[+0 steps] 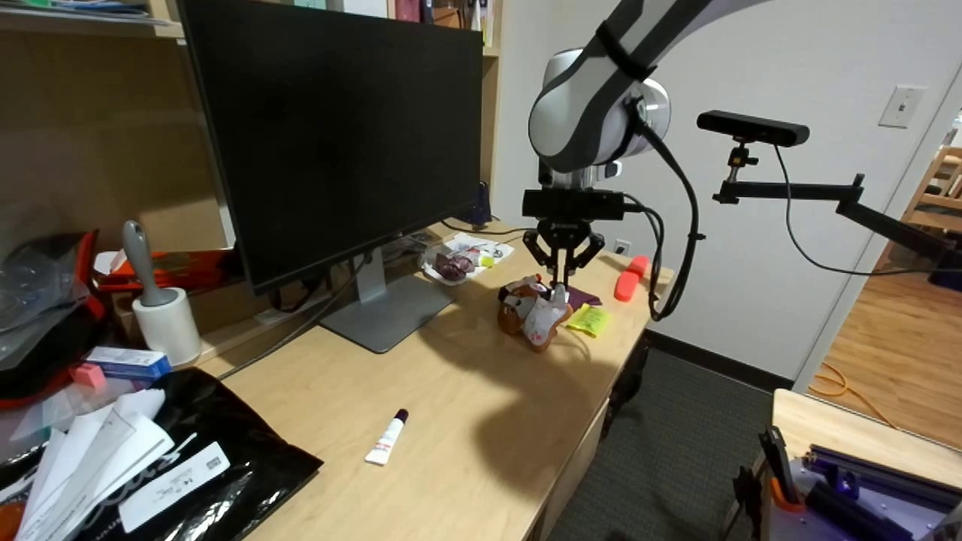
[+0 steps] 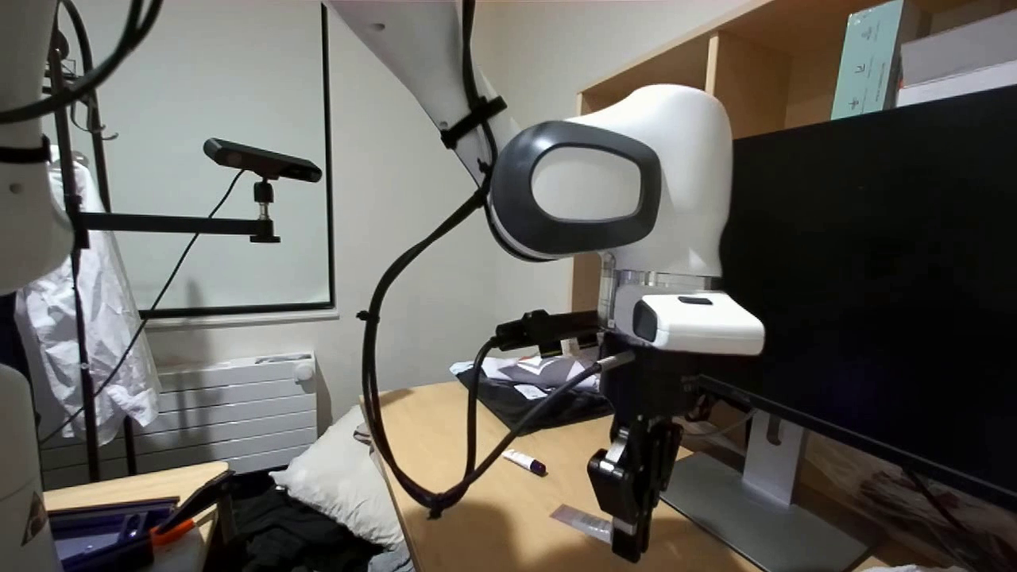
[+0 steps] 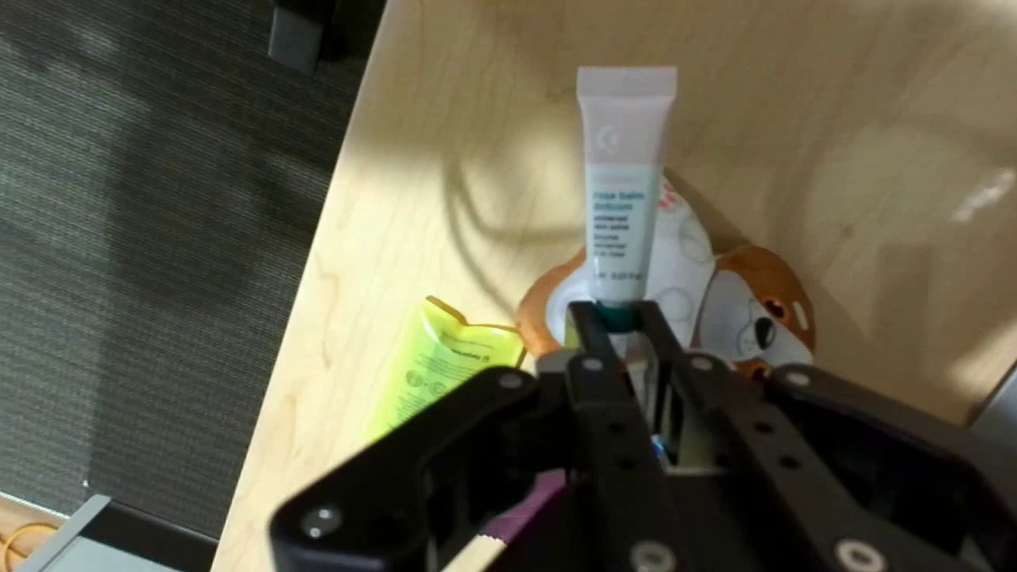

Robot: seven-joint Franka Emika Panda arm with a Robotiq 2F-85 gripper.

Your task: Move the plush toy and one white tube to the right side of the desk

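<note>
The brown and white plush toy (image 1: 518,308) lies on the desk (image 1: 451,391) below my gripper (image 1: 560,279); it also shows in the wrist view (image 3: 759,310). My gripper is shut on the dark green cap of a white tube (image 3: 624,183), which sticks out from the fingertips (image 3: 613,315) above the plush toy. Whether the tube touches the toy I cannot tell. The held tube also shows in an exterior view (image 2: 582,522), where the plush toy is out of view. A different white tube with a purple cap (image 1: 387,438) lies on the desk farther from that camera.
A yellow packet (image 3: 445,365) and a purple packet (image 1: 583,297) lie beside the toy, with a red object (image 1: 631,278) beyond. A monitor (image 1: 338,135) stands along the back. A white tray holds a maroon lump (image 1: 455,267). A black bag (image 1: 248,466) covers one end.
</note>
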